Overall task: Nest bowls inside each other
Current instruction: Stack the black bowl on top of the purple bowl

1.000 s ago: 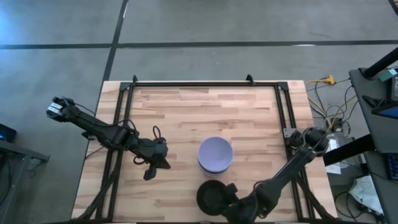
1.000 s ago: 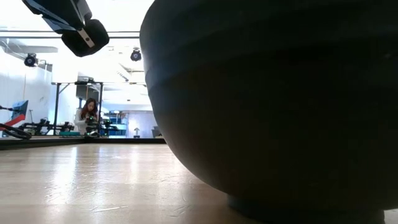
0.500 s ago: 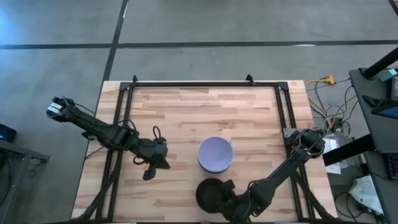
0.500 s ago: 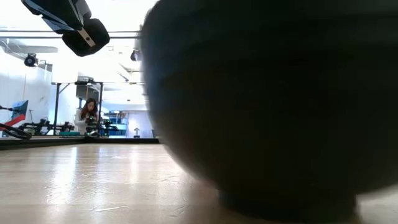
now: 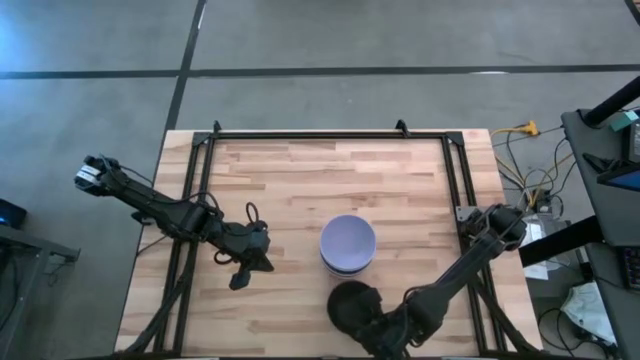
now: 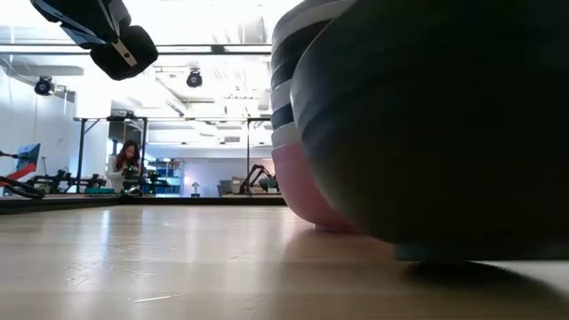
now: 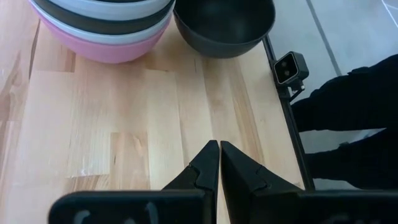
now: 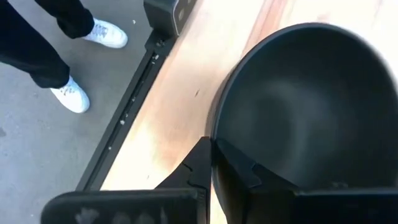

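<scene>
**Right end effector clamped on the lone black bowl beside the stack**

A single black bowl (image 5: 351, 303) sat near the front edge of the desk (image 5: 300, 180), just in front of a stack of nested bowls (image 5: 348, 245) whose top bowl was lavender. In the left wrist view the bottom bowl of that stack was pink, with white and dark rims layered above it, and the black bowl stood just beside it. In the low view the black bowl filled much of the picture, with the stack showing behind it.

The right end effector (image 8: 210, 163) was clenched on the rim of the black bowl, one finger inside the wall and one outside, at the side nearest the desk's front edge.

The left end effector (image 7: 219, 163) hovered over bare wood on the left half of the desk, well apart from the bowls, its fingers pressed together and grasping nothing.

Beyond the desk's edge, a person's dark trouser legs and white shoes (image 8: 69, 94) stood on the grey floor.
</scene>
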Robot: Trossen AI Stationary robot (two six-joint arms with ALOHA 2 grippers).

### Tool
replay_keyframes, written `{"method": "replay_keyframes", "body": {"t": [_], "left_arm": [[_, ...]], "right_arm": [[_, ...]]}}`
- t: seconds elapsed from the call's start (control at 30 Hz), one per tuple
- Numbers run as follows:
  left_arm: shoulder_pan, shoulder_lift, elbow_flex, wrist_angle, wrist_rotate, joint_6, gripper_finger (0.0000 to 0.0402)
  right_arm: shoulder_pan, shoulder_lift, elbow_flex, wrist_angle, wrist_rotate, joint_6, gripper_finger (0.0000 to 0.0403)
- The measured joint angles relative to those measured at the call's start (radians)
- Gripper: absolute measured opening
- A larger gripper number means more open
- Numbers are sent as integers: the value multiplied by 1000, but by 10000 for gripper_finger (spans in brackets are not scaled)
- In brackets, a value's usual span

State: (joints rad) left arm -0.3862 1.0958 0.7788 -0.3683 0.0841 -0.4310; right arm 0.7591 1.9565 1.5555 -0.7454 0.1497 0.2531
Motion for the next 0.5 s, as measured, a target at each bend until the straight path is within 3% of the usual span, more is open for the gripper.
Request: {"method": "replay_keyframes", "body": {"t": [0.17, 0.5], "left_arm": [[0, 0, 0, 0, 0, 0, 0], [0, 0, 0, 0, -6, 0, 0]], "right_arm": [[7, -30, 32, -66, 0, 27, 12], [33, -115, 35, -340, -2, 327, 12]]}}
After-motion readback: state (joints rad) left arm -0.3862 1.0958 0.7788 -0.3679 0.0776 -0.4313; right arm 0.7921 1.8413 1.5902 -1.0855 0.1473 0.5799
